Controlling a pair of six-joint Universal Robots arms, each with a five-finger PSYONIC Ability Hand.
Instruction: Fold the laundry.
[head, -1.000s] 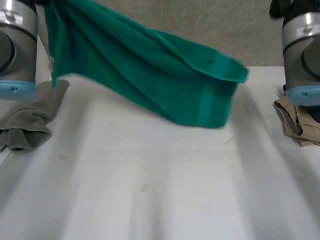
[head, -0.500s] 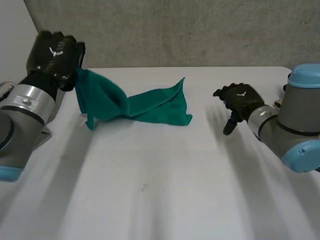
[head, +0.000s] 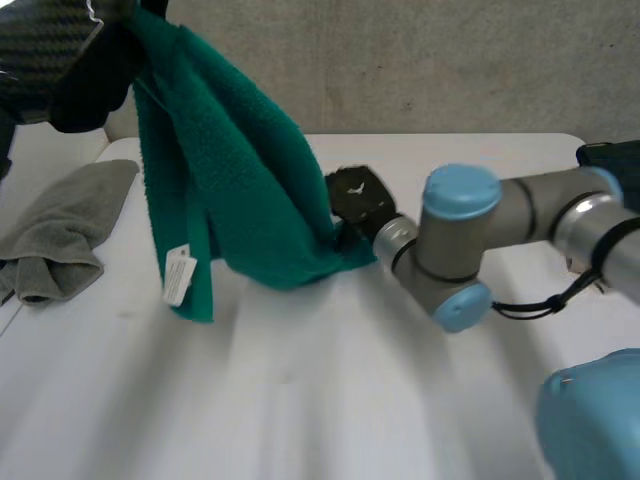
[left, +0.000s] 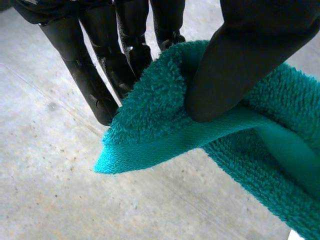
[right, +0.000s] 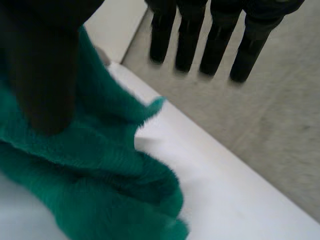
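Note:
A green towel (head: 240, 190) hangs from my left hand (head: 70, 60), which is raised high at the table's left. Its lower end rests on the white table (head: 350, 400), and a white tag (head: 179, 275) dangles from one edge. In the left wrist view my thumb (left: 235, 65) pinches a corner of the towel (left: 165, 125) against the fingers. My right hand (head: 355, 195) reaches in from the right to the towel's lower right end. In the right wrist view its fingers (right: 215, 45) stand straight and apart from the cloth, with the thumb (right: 45, 75) over the bunched towel (right: 75, 165).
A crumpled grey cloth (head: 60, 235) lies at the table's left edge. My right arm (head: 500, 225) stretches across the table's right half. A grey wall (head: 450, 60) rises behind the far edge.
The towel was stretched in the air, then it sagged to the table. Now the left hand has lifted it high and the right hand has reached its lower end.

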